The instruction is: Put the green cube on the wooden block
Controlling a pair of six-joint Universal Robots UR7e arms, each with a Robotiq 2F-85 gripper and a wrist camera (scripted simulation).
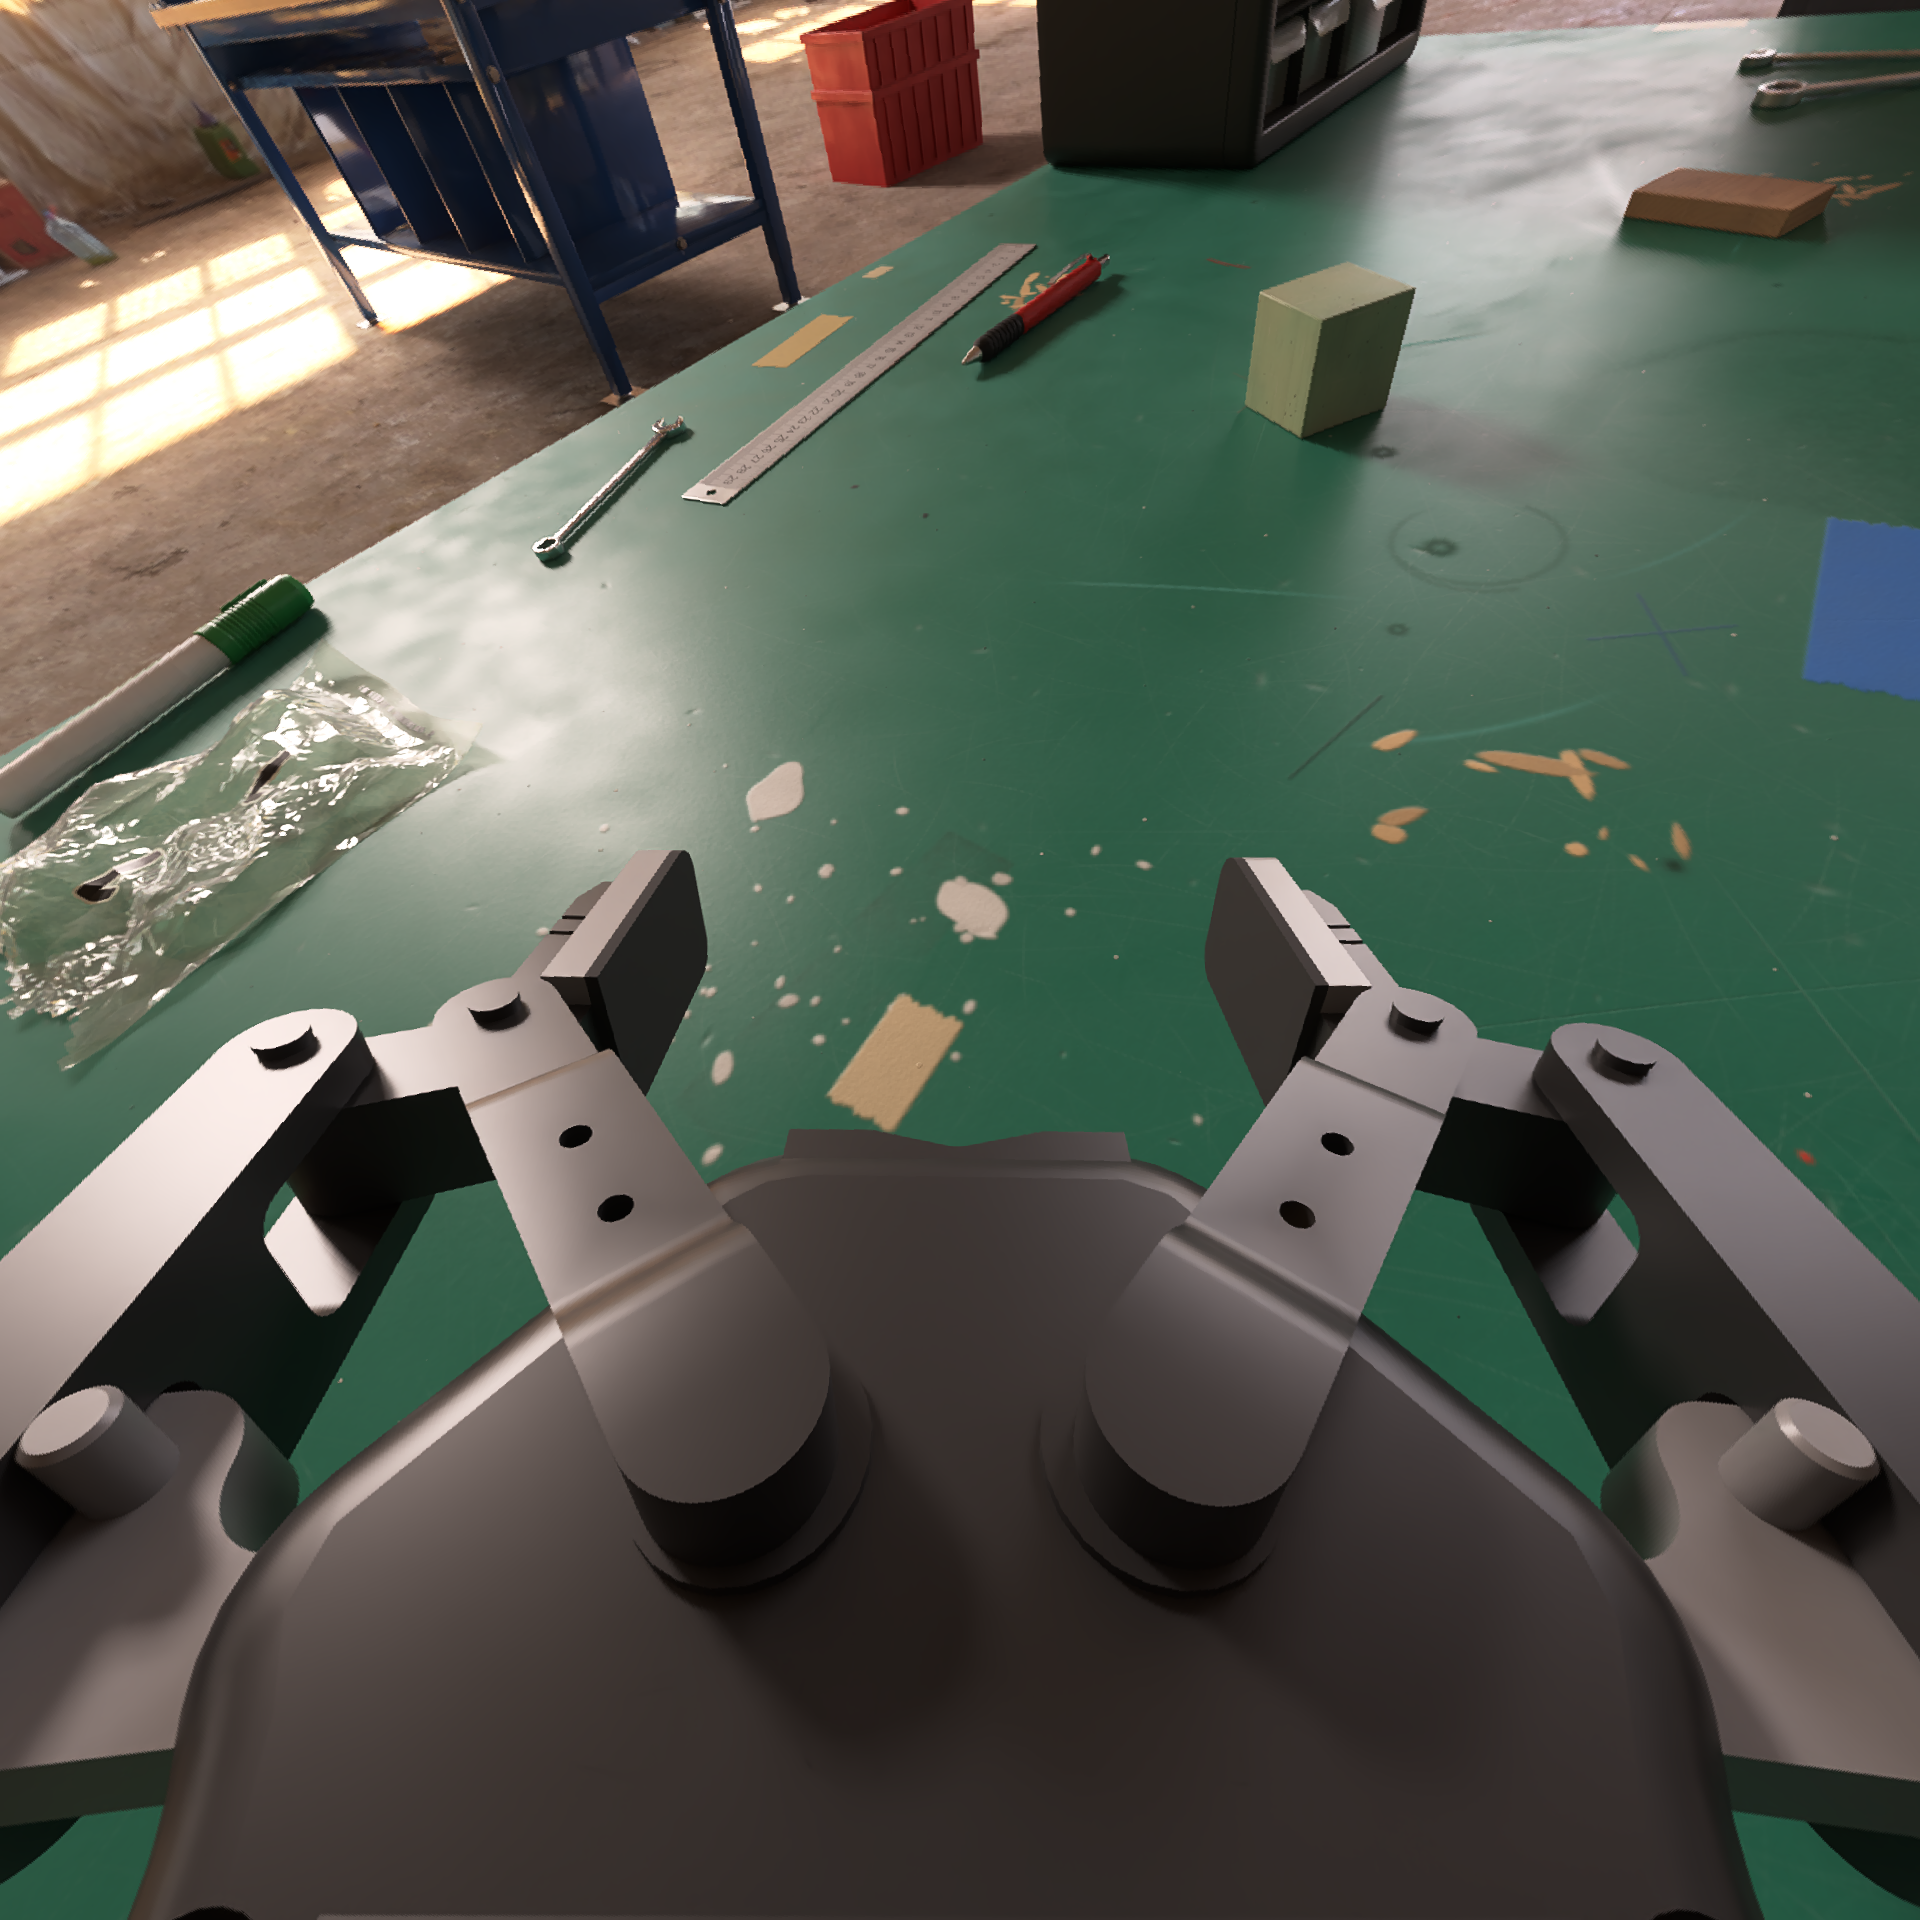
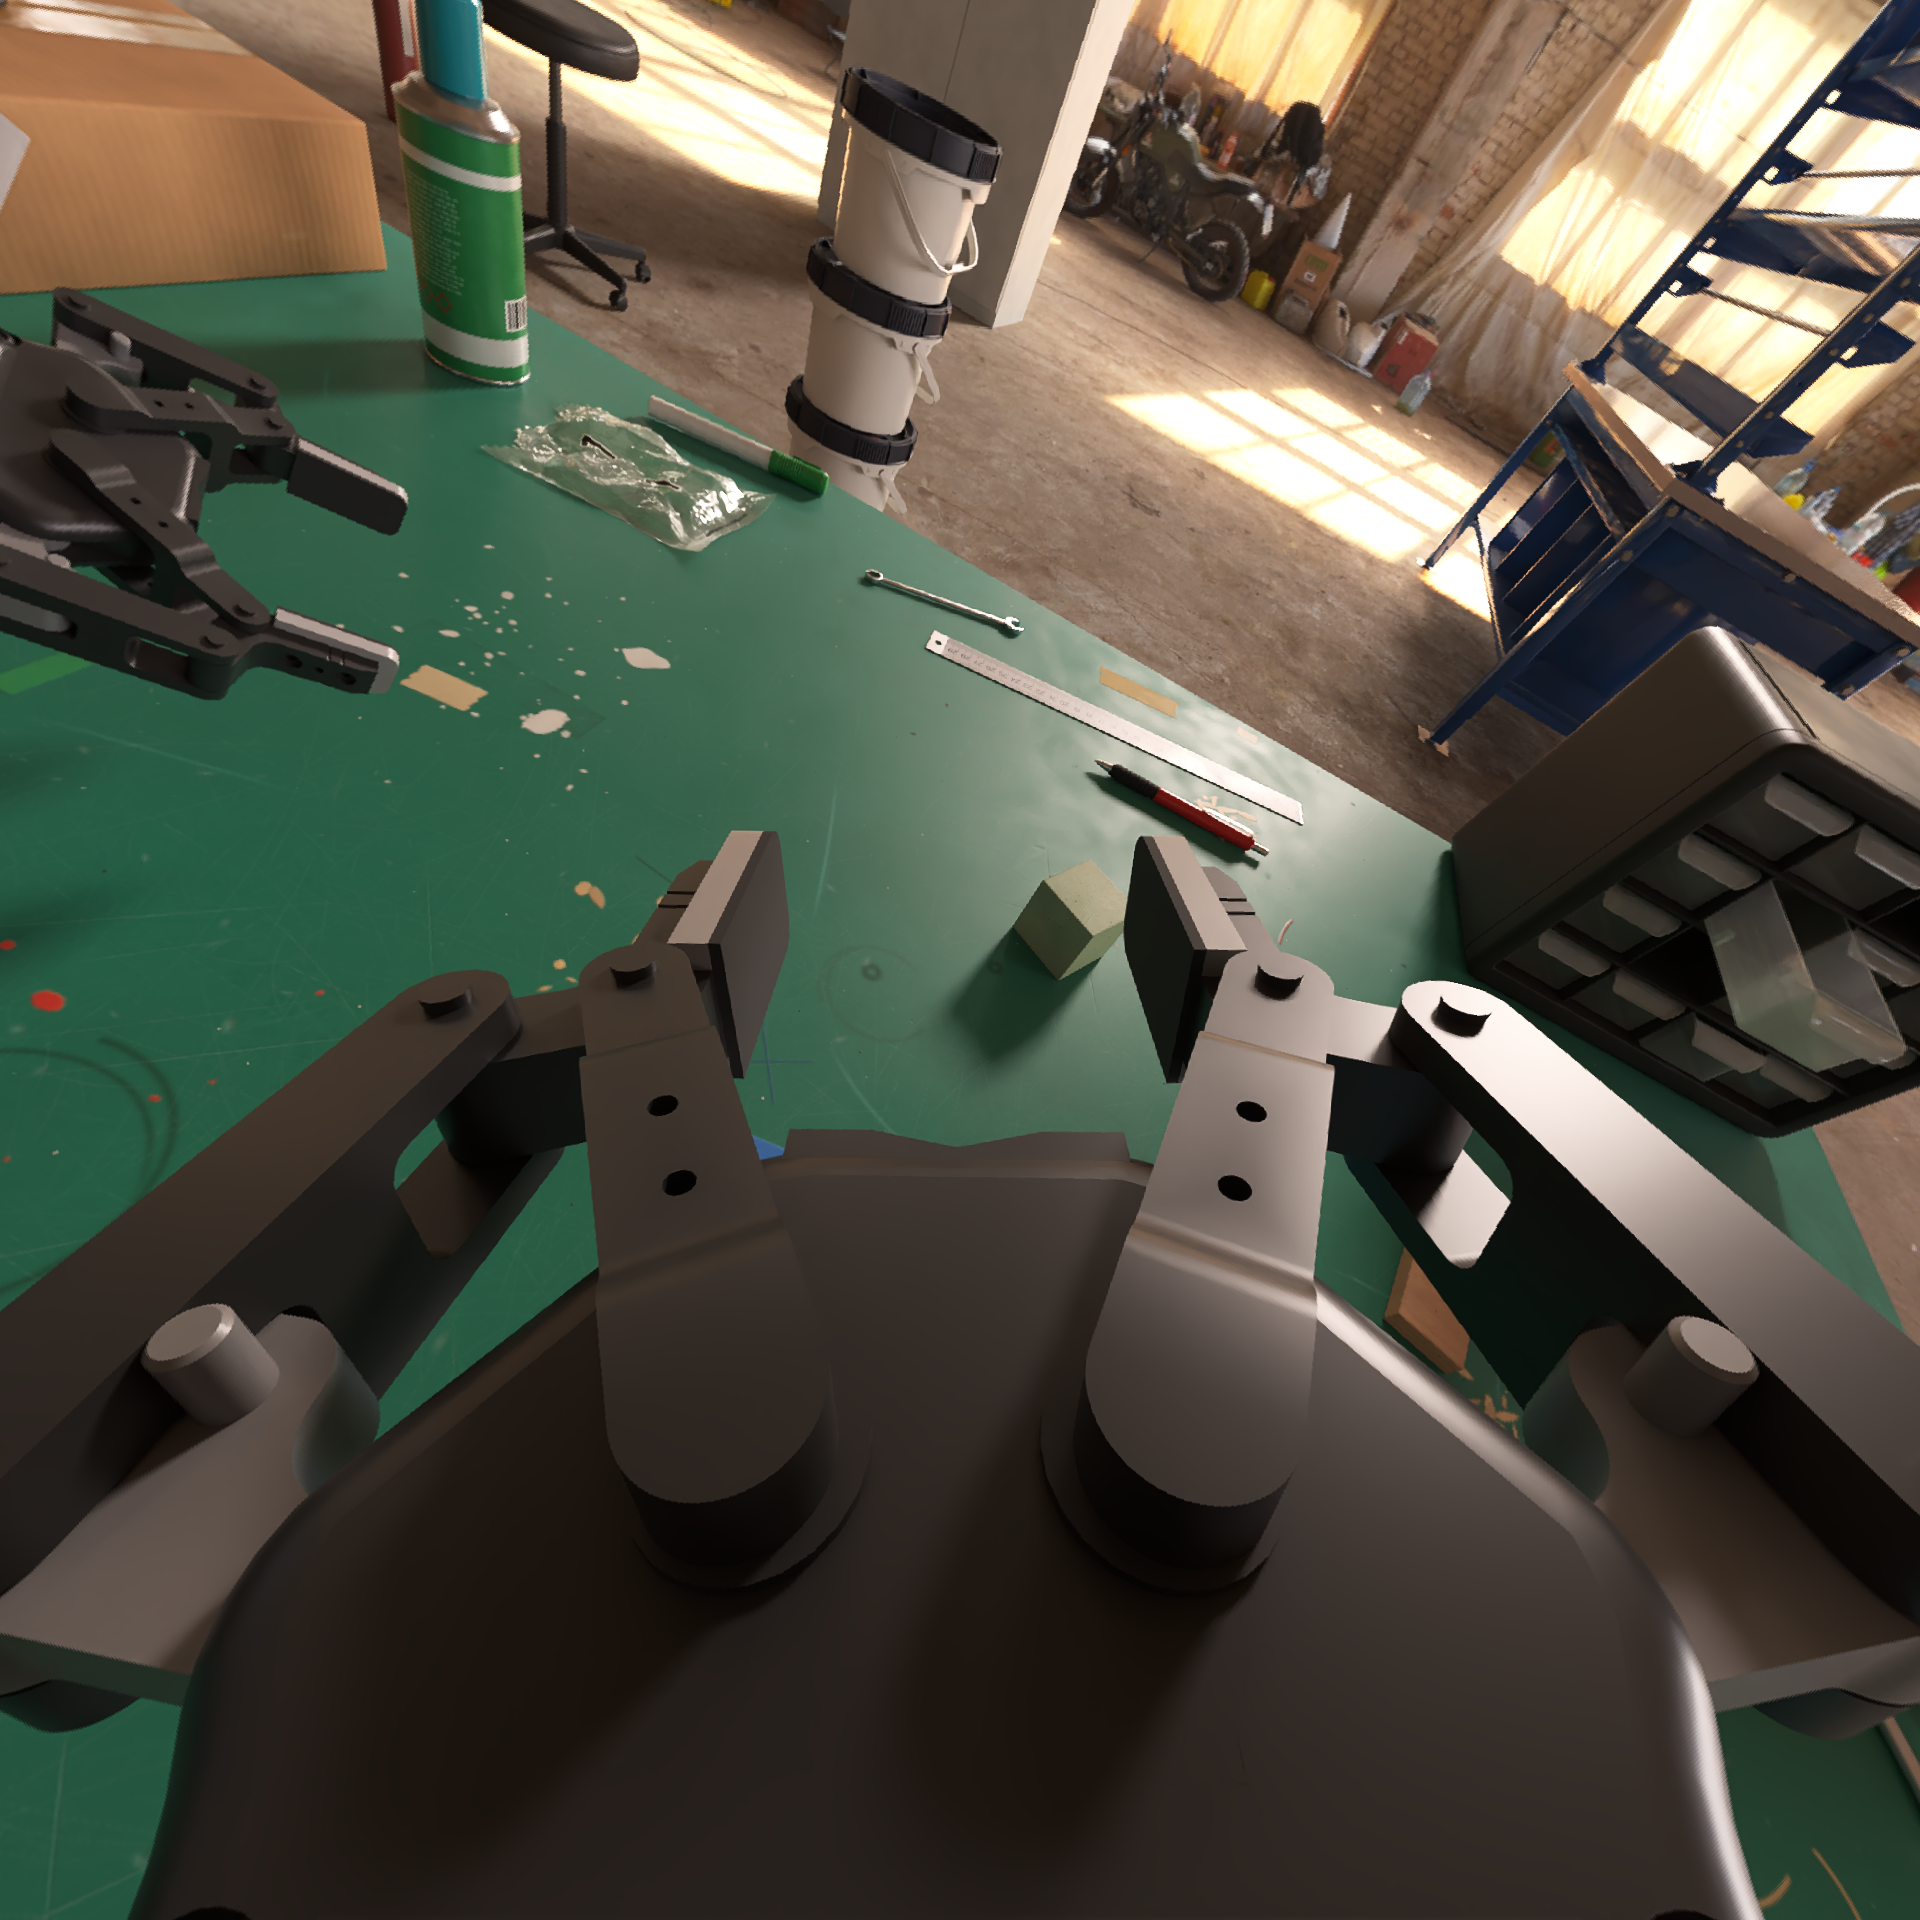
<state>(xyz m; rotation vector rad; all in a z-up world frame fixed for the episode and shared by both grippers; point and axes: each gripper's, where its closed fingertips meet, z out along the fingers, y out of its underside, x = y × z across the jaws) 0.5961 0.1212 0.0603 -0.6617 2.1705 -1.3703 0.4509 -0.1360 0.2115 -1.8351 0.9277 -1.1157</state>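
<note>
The pale green cube (image 1: pixel 1328 348) stands on the green table, far ahead and right of my left gripper (image 1: pixel 956 935), which is open and empty above paint spots. The flat wooden block (image 1: pixel 1725 203) lies beyond the cube at the far right. In the right wrist view the cube (image 2: pixel 1070 920) sits on the table just beyond my right gripper (image 2: pixel 956 935), close to its right fingertip (image 2: pixel 1174 935); this gripper is open and empty. A corner of the wooden block (image 2: pixel 1429 1320) shows under the right linkage. The left gripper (image 2: pixel 353 582) also shows open at the far left.
A steel ruler (image 1: pixel 862 374), red pen (image 1: pixel 1039 307) and spanner (image 1: pixel 608 488) lie near the table's far edge. A plastic bag (image 1: pixel 197 831) and green marker (image 1: pixel 156 686) lie left. A black drawer cabinet (image 2: pixel 1714 904), spray can (image 2: pixel 462 208) and cardboard box (image 2: pixel 177 156) stand around.
</note>
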